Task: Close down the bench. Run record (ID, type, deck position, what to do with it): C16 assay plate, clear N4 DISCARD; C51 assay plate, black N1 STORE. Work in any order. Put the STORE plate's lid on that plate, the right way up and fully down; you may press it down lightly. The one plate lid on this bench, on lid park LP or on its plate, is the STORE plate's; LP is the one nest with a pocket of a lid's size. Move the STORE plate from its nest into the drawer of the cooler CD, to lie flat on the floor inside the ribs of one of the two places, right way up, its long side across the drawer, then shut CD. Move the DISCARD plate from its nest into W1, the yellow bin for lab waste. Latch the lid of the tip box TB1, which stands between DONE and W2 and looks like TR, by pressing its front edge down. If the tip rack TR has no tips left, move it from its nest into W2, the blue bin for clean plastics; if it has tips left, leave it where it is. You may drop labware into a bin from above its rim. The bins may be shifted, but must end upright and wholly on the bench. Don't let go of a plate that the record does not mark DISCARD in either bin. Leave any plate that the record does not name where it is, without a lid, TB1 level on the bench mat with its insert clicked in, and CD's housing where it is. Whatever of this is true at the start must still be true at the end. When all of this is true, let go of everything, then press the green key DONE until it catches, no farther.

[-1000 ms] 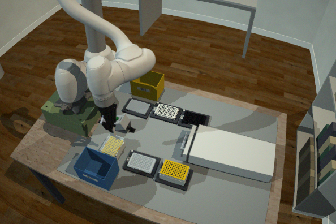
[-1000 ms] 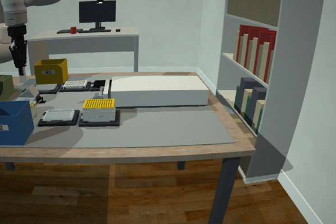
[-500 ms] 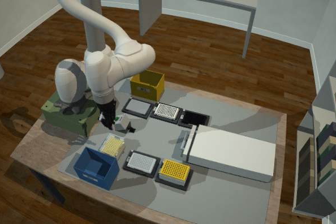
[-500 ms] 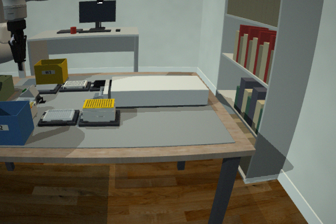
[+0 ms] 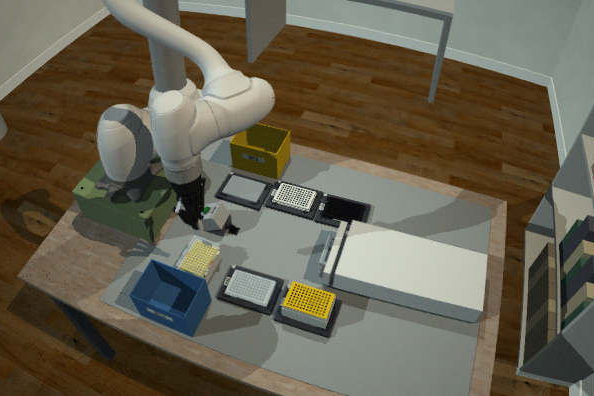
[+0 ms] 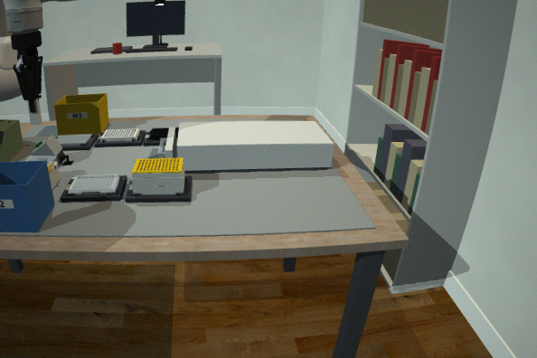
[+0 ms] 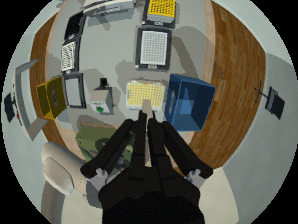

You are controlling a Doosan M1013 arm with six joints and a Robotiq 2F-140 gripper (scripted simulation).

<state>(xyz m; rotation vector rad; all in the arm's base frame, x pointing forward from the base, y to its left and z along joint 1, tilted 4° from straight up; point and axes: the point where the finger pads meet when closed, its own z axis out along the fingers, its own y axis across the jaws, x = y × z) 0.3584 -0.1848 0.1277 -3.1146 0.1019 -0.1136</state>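
My gripper (image 5: 189, 221) is shut and empty. It hangs above the bench between the green arm base and the DONE key box (image 5: 216, 216), and it also shows in the side view (image 6: 32, 108). In the wrist view the fingertips (image 7: 145, 116) point at the near edge of tip box TB1 (image 7: 147, 94). TB1 (image 5: 199, 257) shows yellow tips and stands between DONE and the blue bin W2 (image 5: 171, 296). The black plate (image 5: 343, 208) lies in its nest without a lid. The lid (image 5: 243, 190) lies on the lid park. The clear plate (image 5: 251, 287) lies in its nest beside tip rack TR (image 5: 308, 302).
The yellow bin W1 (image 5: 261, 149) stands at the back. A white plate (image 5: 293, 196) sits between the lid park and the black plate. The cooler CD (image 5: 406, 270) lies at the right, with its drawer front (image 5: 331, 250) facing the middle of the bench.
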